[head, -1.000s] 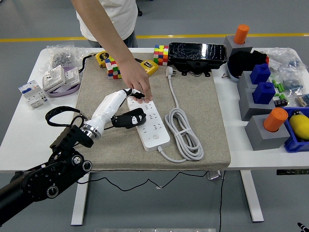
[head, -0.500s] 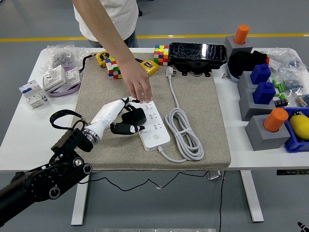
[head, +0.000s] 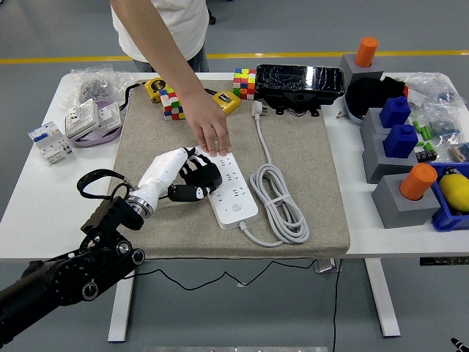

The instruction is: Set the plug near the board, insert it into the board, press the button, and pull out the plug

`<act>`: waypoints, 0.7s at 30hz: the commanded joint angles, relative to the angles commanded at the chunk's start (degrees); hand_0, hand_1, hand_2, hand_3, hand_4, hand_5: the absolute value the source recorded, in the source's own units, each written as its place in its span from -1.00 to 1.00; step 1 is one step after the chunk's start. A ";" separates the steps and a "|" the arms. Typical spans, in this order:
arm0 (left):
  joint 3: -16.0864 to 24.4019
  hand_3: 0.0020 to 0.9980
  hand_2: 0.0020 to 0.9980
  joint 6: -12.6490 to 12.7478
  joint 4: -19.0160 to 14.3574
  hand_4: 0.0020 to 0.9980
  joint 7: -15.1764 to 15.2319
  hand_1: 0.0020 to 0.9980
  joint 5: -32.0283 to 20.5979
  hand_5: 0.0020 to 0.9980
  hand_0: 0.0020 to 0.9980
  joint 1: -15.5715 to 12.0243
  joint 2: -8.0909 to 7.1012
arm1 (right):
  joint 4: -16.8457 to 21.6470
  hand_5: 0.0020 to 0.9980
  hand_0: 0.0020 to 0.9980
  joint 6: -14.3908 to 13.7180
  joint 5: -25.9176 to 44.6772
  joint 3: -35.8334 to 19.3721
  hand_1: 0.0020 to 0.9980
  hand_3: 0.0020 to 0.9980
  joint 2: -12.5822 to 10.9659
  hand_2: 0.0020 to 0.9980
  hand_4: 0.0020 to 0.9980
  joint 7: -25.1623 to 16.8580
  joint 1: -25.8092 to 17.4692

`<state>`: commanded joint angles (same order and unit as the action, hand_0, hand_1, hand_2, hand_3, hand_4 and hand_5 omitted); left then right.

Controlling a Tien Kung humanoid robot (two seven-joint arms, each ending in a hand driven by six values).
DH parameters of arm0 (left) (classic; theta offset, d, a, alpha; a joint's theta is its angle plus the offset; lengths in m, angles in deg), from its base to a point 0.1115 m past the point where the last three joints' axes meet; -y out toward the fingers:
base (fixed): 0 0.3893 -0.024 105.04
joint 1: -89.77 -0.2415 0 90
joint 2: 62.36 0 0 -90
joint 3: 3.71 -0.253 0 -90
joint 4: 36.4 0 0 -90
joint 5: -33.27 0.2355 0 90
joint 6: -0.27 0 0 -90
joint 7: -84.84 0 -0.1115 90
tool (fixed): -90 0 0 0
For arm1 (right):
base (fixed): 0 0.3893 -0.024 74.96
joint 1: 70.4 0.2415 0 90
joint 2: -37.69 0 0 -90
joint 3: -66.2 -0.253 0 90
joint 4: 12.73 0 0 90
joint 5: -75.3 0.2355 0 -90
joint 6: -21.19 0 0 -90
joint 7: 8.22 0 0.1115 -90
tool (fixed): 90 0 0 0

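1. Here, the robot's left hand [head: 192,180] is seen resting on the grey mat [head: 308,198], its black fingers [head: 206,178] curled at the left edge of the white power strip [head: 226,188]; whether anything is gripped between them cannot be told, as the fingers hide what lies beneath.
2. The white forearm shell is angled up from the lower left, and a black strap [head: 95,180] is looped beside the wrist.
3. The far end of the power strip is touched by a person's hand [head: 211,132], which reaches down from the top of the picture and lies just beyond the robot's fingers.
4. The power strip is laid diagonally on the mat, with its round button [head: 237,207] visible near the near end.
5. A white cable [head: 280,202] is coiled just to the right of the strip, and its plug [head: 257,109] is lying free at the far edge of the mat, well apart from the robot's hand.
6. On the far part of the mat, two colourful cube puzzles [head: 245,82], yellow tape measures [head: 225,101] and a black box [head: 299,82] are lined up.
7. On the right of the white table [head: 29,220], grey blocks carrying blue and orange pieces [head: 419,181] are set.
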<state>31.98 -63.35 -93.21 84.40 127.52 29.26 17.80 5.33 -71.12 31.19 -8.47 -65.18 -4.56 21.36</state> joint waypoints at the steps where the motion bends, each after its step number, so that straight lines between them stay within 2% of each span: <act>1: 0.08 0.01 -0.36 -0.09 -0.14 0.15 -0.09 -0.46 -0.01 -1.00 -0.38 -0.03 -0.03 | 0.00 -0.20 0.06 0.01 -0.07 -0.09 0.25 0.09 -0.01 0.21 0.76 0.01 0.02; 3: 0.24 -0.06 -0.40 0.38 -0.55 0.15 1.42 -0.50 -0.84 -1.00 -0.42 -0.15 -0.15 | -0.01 -0.20 0.06 -0.02 -0.16 -0.36 0.25 0.09 0.00 0.21 0.76 0.00 -0.03; 9: 2.03 -0.06 -0.41 1.91 -1.90 0.15 6.54 -0.50 -3.00 -1.00 -0.42 -0.81 -0.63 | -0.03 -0.20 0.06 -0.02 -0.27 -0.56 0.25 0.09 -0.01 0.21 0.76 0.01 -0.13; 11: 3.07 -0.06 -0.41 2.92 -2.66 0.15 9.24 -0.50 -3.39 -1.00 -0.42 -1.47 -1.28 | -0.03 -0.20 0.06 -0.03 -0.28 -0.54 0.25 0.09 0.02 0.21 0.76 0.00 -0.09; 15: 4.08 -0.05 -0.41 4.20 -2.70 0.16 11.72 -0.50 -3.95 -1.00 -0.42 -2.25 -2.64 | 0.02 -0.20 0.06 -0.02 -0.37 -0.60 0.24 0.09 0.06 0.21 0.76 -0.01 -0.10; 21: 4.37 -0.01 -0.39 3.51 0.83 0.16 10.07 -0.47 -2.85 -1.00 -0.38 -2.56 -3.46 | 0.01 -0.20 0.06 0.00 -0.38 -0.60 0.25 0.09 0.11 0.21 0.76 -0.02 -0.18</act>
<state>36.35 -59.84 -92.38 94.47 124.67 26.70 14.35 5.35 -71.12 30.81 -9.07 -65.07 -4.58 21.18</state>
